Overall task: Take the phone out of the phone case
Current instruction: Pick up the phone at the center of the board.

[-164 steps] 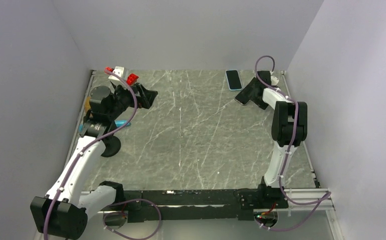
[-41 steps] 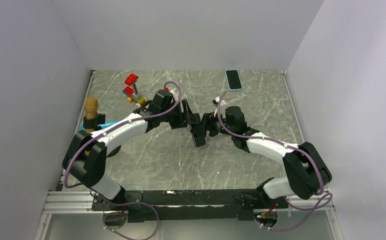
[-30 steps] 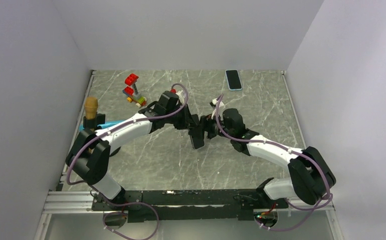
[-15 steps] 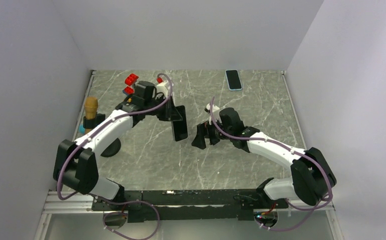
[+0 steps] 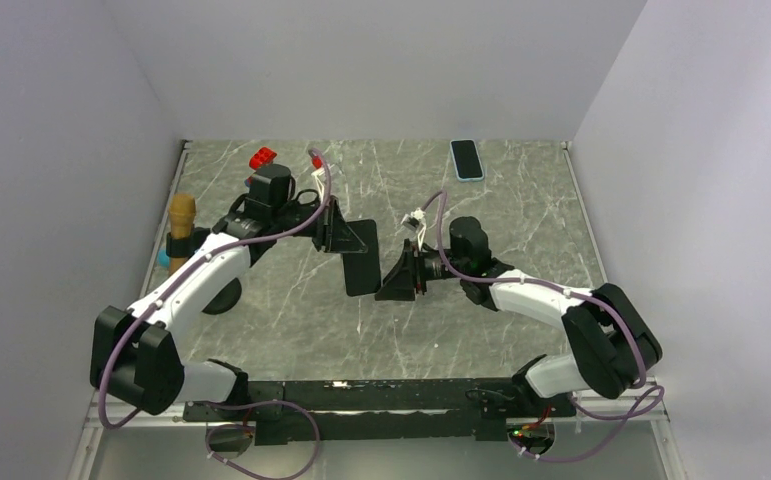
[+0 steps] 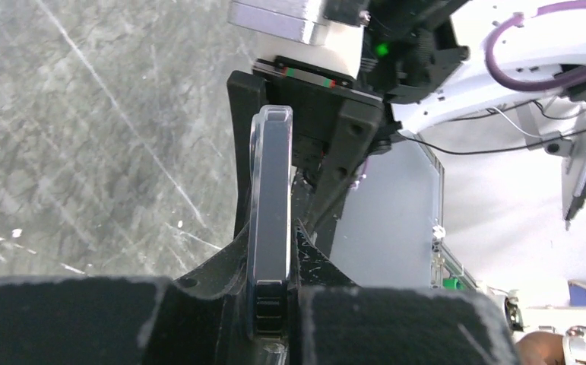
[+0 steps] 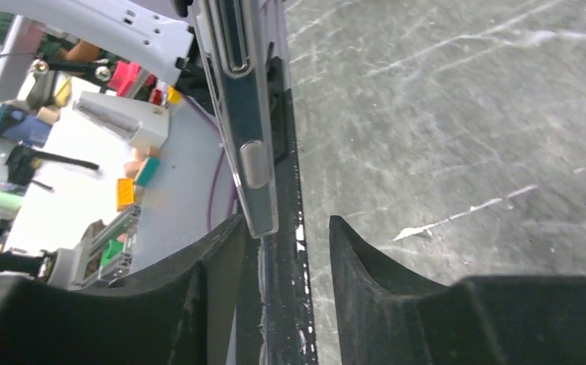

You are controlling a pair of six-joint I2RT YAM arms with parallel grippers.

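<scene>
Currently the left gripper [image 6: 270,262] has its jaws clamped on a black slab phone [image 6: 269,190] in its clear plastic case [image 6: 273,115]. They pinch front and back near one short end, so the rest sticks out free, edge-on to the left wrist camera. Probably it is held that way to leave the far end open for the other arm.

The right gripper [image 7: 286,228] has its jaws apart, straddling that free end. The case rim with its side button sits just at the mouth, against the 9 o'clock finger, and table shows in the gap on the 3 o'clock side, so nothing is gripped. A dark strip runs between the fingers behind the rim; I can't tell if it's the phone face or a left finger.

Judgement: the right gripper is lining up to catch the case lip and peel it while the left anchors the body. The phone is not out of the case yet.

From above, the phone is held over the grey marbled table [image 5: 481,300] near centre. The left gripper is at its 11 o'clock and the right gripper at its 4 o'clock.

Counts:
- Two grippers.
- Two phones: the held one, plus one blue-rimmed phone [image 5: 467,159] lying flat at the table's 1 o'clock, well apart.
- One red toy block cluster [image 5: 262,158] at 11 o'clock, partly behind the left arm.
- One tan upright cylinder [image 5: 182,212] at 9 o'clock.
- One black round disc [image 5: 223,296] at 8 o'clock.
</scene>
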